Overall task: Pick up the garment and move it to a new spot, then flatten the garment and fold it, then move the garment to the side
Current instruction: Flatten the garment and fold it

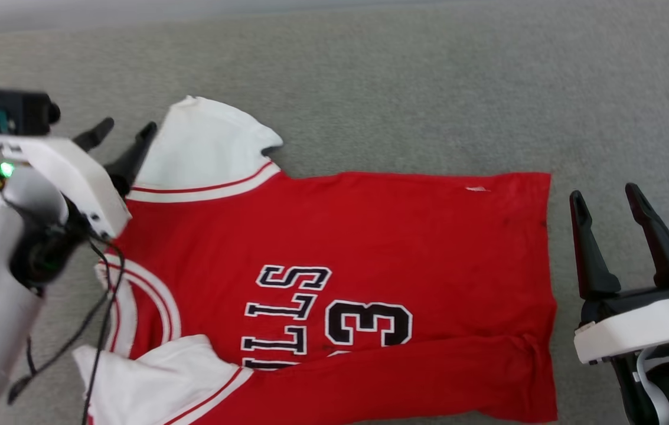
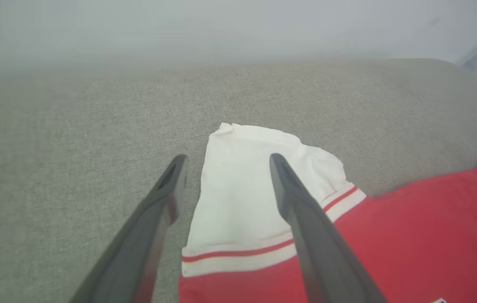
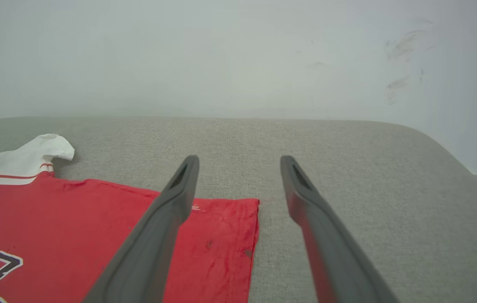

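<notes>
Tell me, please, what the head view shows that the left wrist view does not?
Head view over left wrist: the black lettering, the near sleeve and the open right gripper beside the hem. Left wrist over head: the rounded far corner of the grey surface. Shared: the garment and its far white sleeve by the open left gripper.

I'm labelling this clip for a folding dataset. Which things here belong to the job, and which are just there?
Job: garment; left gripper; right gripper, fingers open on both.
Just there: grey padded surface; white wall.
</notes>
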Controlling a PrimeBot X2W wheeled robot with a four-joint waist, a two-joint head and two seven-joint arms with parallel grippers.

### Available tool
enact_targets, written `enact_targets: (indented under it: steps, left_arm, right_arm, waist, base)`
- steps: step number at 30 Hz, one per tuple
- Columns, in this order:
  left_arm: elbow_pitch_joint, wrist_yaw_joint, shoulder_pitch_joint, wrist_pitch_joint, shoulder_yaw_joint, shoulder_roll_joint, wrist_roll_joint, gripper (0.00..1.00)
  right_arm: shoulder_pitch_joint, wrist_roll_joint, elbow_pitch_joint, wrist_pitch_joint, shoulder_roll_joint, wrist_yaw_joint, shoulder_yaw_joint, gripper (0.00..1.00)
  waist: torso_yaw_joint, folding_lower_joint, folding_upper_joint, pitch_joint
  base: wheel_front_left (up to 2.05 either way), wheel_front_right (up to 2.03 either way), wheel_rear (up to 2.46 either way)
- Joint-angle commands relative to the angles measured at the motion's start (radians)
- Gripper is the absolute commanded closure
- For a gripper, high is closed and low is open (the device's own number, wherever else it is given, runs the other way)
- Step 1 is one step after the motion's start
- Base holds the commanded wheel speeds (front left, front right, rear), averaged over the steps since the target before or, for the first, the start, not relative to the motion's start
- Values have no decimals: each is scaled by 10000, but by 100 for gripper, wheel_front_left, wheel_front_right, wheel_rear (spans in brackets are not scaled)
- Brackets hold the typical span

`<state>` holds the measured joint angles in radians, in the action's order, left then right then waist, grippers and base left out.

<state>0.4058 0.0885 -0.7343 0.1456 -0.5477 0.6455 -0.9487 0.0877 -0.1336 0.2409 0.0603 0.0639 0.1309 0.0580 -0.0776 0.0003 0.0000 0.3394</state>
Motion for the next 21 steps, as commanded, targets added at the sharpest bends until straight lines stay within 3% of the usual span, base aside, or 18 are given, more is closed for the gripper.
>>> enact_targets:
  steps: [1, 8, 16, 21]
  left_arm:
    - [174, 132, -448, 487, -94, 145, -123, 0]
    - [898, 402, -1904, 2804, -378, 648, -1048, 0]
    - [1804, 415, -2559, 4184, -671, 1150, -1346, 0]
    - [2741, 416, -2271, 5433, -1032, 804, -1822, 0]
  right_arm:
    - [209, -18, 19, -84, -67, -4, -46, 0]
    - [495, -238, -178, -376, -140, -4, -338, 0]
    - [669, -705, -523, -789, -147, -4, -561, 0]
    - [624, -828, -768, -953, -150, -4, -582, 0]
  waist:
    - [-447, -3, 0, 441]
    - [-1160, -3, 0, 1055]
    - [-1775, -3, 0, 1517]
    - [-1897, -3, 0, 1666]
  base:
    - [0, 0, 0]
    - [0, 0, 0]
    - [0, 0, 0]
    - [0, 0, 0]
